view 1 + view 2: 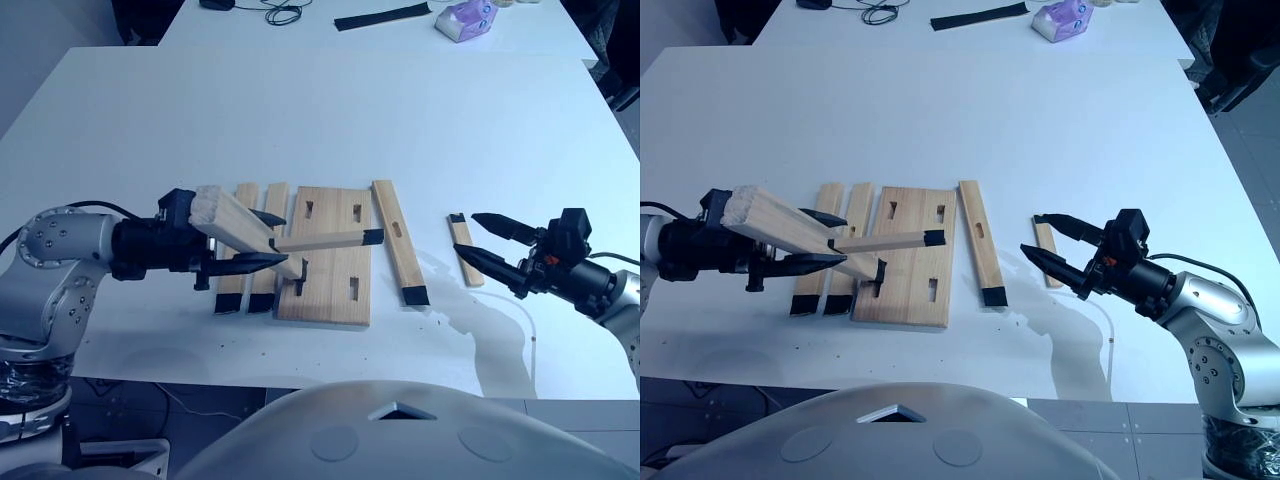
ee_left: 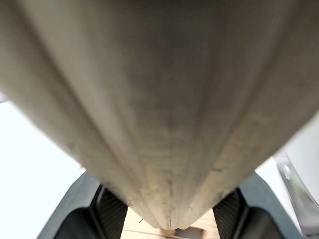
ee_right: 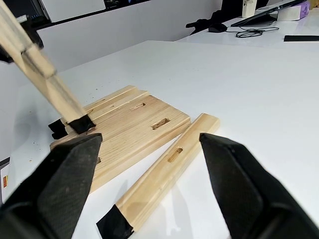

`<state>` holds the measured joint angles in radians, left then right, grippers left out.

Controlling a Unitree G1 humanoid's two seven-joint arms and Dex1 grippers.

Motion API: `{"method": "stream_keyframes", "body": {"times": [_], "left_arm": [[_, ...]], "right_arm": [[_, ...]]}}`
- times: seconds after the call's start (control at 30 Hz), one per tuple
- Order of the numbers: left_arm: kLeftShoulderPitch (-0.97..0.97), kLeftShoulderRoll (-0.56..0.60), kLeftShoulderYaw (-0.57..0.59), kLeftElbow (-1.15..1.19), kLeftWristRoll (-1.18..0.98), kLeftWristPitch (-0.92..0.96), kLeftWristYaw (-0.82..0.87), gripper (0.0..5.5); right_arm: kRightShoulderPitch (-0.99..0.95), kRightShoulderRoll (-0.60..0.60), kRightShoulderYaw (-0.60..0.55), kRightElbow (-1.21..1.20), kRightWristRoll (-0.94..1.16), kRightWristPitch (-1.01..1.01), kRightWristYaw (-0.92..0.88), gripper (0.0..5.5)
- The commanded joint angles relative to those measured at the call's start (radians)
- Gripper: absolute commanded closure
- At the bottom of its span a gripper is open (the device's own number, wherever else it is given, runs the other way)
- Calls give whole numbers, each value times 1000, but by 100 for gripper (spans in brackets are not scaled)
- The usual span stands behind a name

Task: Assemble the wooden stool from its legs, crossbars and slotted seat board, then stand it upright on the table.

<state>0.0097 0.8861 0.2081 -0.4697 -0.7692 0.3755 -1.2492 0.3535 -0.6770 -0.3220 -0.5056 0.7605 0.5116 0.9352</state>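
The left gripper (image 1: 280,238) is clamped on a pale wooden stool leg (image 1: 235,220), held tilted, its black-tipped lower end down at the flat slotted wooden seat board (image 1: 330,215). I cannot tell whether it sits in a slot. A thin black-tipped wooden crossbar (image 1: 320,241) juts from this leg across the board. The right gripper (image 1: 467,234) hangs with fingers spread wide, empty, over a short wooden crossbar (image 1: 470,270) lying on the white table (image 1: 300,120). Two black-tipped wooden legs (image 1: 240,195) lie flat against the board's left edge; a slotted wooden leg (image 1: 398,240) lies just right of it. Far back lie a black strip (image 1: 382,17) and a purple packet (image 1: 466,20).
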Motion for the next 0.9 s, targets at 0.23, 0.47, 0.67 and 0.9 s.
{"method": "stream_keyframes", "body": {"times": [0.23, 0.47, 0.67, 0.9], "left_arm": [[29, 35, 32, -25, -20, 40, -20, 342], [75, 32, 33, -39, -8, 30, -40, 342], [68, 42, 30, 47, 55, -29, -92, 342], [82, 31, 9, 53, 62, -63, -118, 342]], "right_arm": [[6, -9, -27, -12, 18, 0, -7, 189], [16, 0, -29, -21, 20, -4, -16, 189], [26, 2, -32, -25, 22, -6, -12, 189], [18, 6, -17, -22, 16, -9, -12, 189]]}}
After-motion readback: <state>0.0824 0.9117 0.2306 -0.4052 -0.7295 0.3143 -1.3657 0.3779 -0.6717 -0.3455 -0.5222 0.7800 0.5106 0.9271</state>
